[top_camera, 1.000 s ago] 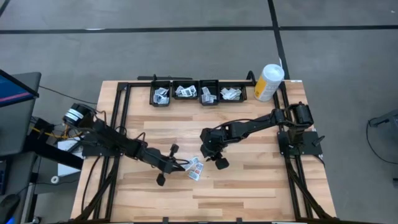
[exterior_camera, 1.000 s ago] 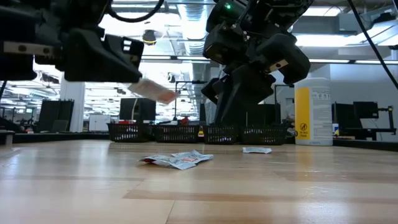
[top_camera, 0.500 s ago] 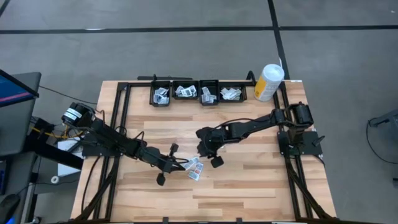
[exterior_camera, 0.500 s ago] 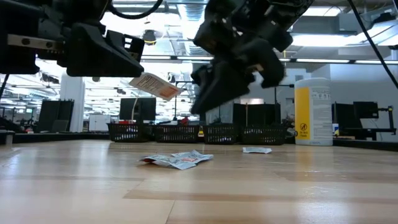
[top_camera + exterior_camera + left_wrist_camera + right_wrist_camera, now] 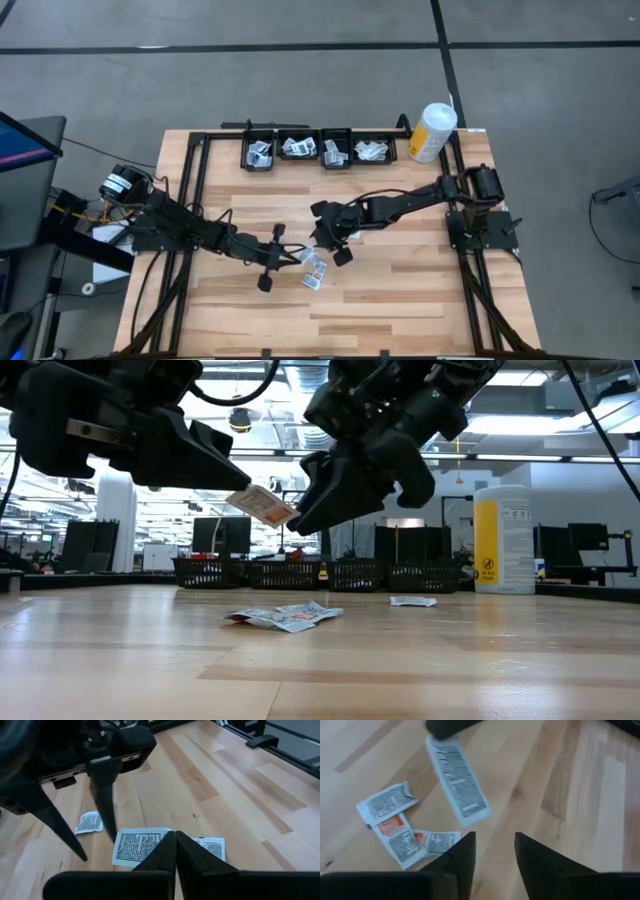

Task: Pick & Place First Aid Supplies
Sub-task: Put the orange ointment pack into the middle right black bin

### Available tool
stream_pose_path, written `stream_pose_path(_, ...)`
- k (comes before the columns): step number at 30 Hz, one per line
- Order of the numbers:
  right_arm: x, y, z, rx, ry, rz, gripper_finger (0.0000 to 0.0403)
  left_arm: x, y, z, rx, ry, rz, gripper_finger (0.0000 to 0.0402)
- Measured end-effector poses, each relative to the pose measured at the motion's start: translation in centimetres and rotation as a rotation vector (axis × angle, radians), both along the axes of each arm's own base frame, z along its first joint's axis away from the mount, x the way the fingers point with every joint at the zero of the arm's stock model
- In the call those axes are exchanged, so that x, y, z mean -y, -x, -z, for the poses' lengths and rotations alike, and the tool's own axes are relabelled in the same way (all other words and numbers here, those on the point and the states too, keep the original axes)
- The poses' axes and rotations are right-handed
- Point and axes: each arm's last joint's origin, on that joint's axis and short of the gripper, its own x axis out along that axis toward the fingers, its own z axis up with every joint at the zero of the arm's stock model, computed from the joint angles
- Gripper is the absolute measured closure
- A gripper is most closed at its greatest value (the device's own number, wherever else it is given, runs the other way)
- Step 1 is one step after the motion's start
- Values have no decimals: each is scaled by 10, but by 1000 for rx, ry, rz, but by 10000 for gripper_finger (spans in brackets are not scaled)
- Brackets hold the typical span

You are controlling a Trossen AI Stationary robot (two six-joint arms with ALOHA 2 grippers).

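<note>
**Left hand lifts a packet as the right hand closes in**

The left hand (image 5: 232, 488) is clamped on one oblong packet (image 5: 262, 506), holding it in the air above the loose pile of packets (image 5: 285, 616) on the tabletop (image 5: 400, 290). A second ago that hand sat lower and farther out from the pile; now it has drawn back slightly and risen, and the packet hangs tilted, its free end pointing toward the other arm.

Just right of the pile, the right hand (image 5: 310, 510) has swung in from where it hovered earlier. Its fingers are spread apart, with the raised packet's free end just in front of them; in the right wrist view the packet (image 5: 458, 782) lies ahead of the gap, not yet between the fingers (image 5: 459, 857).

Beyond the pile, four black bins (image 5: 318, 148) hold more packets. Right of the bins stands a white-and-yellow canister (image 5: 432, 132).
</note>
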Motion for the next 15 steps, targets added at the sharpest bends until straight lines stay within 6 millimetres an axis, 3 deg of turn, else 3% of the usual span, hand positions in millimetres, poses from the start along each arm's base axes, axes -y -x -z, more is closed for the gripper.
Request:
stream_pose_path(9, -12, 0, -2, 34, 56, -52, 201, 0, 0, 0, 1, -3, 1, 396)
stream_pose_path(15, -13, -3, -5, 86, 76, -64, 185, -4, -2, 0, 5, -3, -21, 396)
